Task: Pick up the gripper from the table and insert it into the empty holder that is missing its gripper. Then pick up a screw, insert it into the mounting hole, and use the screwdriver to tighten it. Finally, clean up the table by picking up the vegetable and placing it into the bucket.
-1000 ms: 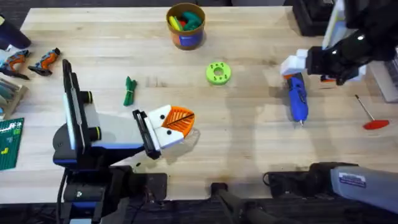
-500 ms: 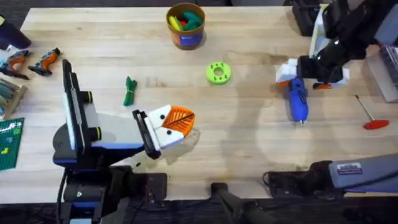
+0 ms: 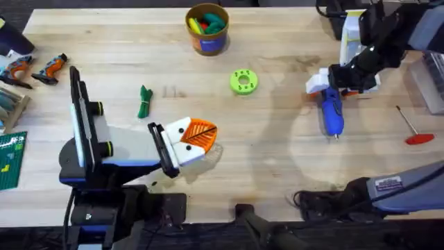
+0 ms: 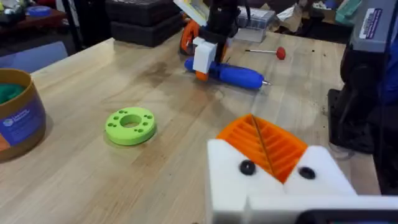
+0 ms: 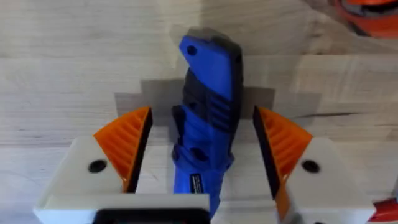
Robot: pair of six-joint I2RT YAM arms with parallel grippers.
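Observation:
The blue screwdriver (image 3: 331,114) lies on the table at the right, tip toward the front edge. My right gripper (image 3: 336,85) hovers over its rear end. In the right wrist view the orange pads (image 5: 127,146) stand apart on either side of the screwdriver (image 5: 208,118), so the gripper is open and not touching it. My left gripper (image 3: 196,137) rests low at the front left, shut, with orange ribbed pads in both white holders (image 4: 273,186). A black screw head (image 4: 247,167) shows in each holder. The dark-green vegetable (image 3: 144,101) lies left of centre. The bucket (image 3: 207,42) stands at the back.
A lime-green disc (image 3: 243,81) lies between the bucket and the screwdriver. A thin red-handled tool (image 3: 414,130) lies at the far right. Two small orange-and-black pieces (image 3: 33,68) sit at the far left edge. Dark boxes (image 4: 140,22) stand along the back right.
My right gripper has moved left and come down over the screwdriver's rear end. The left arm has not moved.

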